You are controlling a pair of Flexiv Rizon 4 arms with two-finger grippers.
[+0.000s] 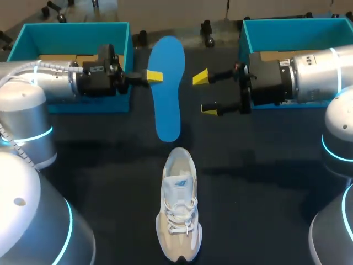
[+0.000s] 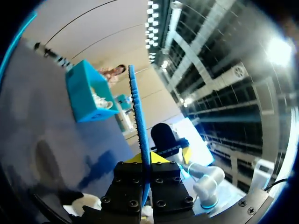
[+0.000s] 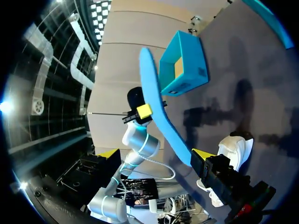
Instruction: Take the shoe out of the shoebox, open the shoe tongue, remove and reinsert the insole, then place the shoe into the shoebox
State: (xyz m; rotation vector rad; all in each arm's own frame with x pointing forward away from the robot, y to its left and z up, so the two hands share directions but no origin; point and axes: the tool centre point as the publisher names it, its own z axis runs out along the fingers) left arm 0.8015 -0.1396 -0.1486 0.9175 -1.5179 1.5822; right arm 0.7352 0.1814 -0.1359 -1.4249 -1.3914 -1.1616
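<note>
A blue insole [image 1: 167,88] hangs in the air over the back middle of the table, with my left gripper [image 1: 154,76] shut on its left edge. In the left wrist view the insole [image 2: 140,126] shows edge-on, rising out of that gripper [image 2: 145,161]. My right gripper [image 1: 204,95] stands open just right of the insole, not touching it. From the right wrist, the insole [image 3: 161,116] hangs ahead of the open gripper [image 3: 156,156]. The white and beige shoe [image 1: 179,204] lies on the table near the front, heel towards the insole.
One teal shoebox [image 1: 22,41] stands at the back left behind my left arm. A second teal box [image 1: 276,27] stands at the back right behind my right arm. Dark tabletop [image 1: 110,182] lies on both sides of the shoe.
</note>
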